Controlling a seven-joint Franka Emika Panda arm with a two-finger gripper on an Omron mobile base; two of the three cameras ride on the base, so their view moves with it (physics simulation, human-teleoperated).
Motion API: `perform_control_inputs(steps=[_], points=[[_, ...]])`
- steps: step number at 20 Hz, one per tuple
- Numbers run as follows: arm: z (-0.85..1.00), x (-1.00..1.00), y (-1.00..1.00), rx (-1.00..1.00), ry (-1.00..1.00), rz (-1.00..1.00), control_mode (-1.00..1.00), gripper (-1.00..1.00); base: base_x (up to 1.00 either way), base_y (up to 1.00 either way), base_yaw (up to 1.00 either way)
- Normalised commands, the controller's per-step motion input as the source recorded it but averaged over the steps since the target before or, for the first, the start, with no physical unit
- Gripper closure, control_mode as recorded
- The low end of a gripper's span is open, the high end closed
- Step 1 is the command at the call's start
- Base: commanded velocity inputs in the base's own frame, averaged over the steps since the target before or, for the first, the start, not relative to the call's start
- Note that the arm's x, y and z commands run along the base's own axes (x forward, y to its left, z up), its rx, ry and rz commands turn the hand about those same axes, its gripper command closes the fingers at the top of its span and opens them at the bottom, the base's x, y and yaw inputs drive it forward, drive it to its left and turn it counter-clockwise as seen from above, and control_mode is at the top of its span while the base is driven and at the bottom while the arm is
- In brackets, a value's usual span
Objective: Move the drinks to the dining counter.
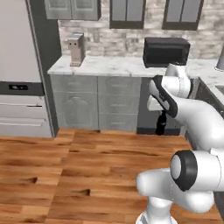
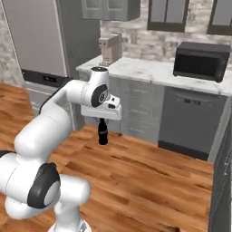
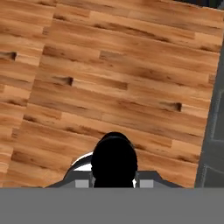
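Note:
One of the drinks, a small glossy black bottle (image 2: 103, 133), hangs upright by its neck from my gripper (image 2: 102, 121), which is shut on it above the wooden floor. From the left base view the bottle (image 1: 161, 125) shows just below the hand, in front of the dark grey dishwasher, with the gripper (image 1: 162, 114) above it. Looking down from the hand, the bottle's round black top (image 3: 114, 159) sits between the fingers, with floorboards beneath. The dining counter is out of view.
A marble worktop (image 1: 113, 65) backed by a brick wall carries a black microwave (image 1: 166, 51) and a coffee machine (image 1: 76, 49). Grey cabinets and a dishwasher (image 2: 188, 120) stand under it, with a tall fridge (image 1: 19, 65) to the left. Wooden floor (image 3: 109, 78) stretches below.

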Motion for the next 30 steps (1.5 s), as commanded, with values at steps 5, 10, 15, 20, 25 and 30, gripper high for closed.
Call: perform_control_inputs(steps=[5, 10, 15, 20, 25, 30], points=[[0.00, 0.00, 0.00, 0.00, 0.00, 0.00, 1.00, 1.00, 0.00, 0.00, 1.00], [0.00, 0.00, 0.00, 0.00, 0.00, 0.00, 1.00, 1.00, 0.00, 0.00, 1.00], [0.00, 0.00, 0.00, 0.00, 0.00, 0.00, 1.00, 1.00, 0.00, 0.00, 1.00], [0.00, 0.00, 0.00, 0.00, 0.00, 0.00, 1.00, 1.00, 0.00, -0.03, 0.98], [0.00, 0.00, 0.00, 0.00, 0.00, 0.00, 1.00, 1.00, 0.25, -0.83, 0.49], [0.00, 0.00, 0.00, 0.00, 0.00, 0.00, 1.00, 1.00, 0.58, -1.00, 0.14]])
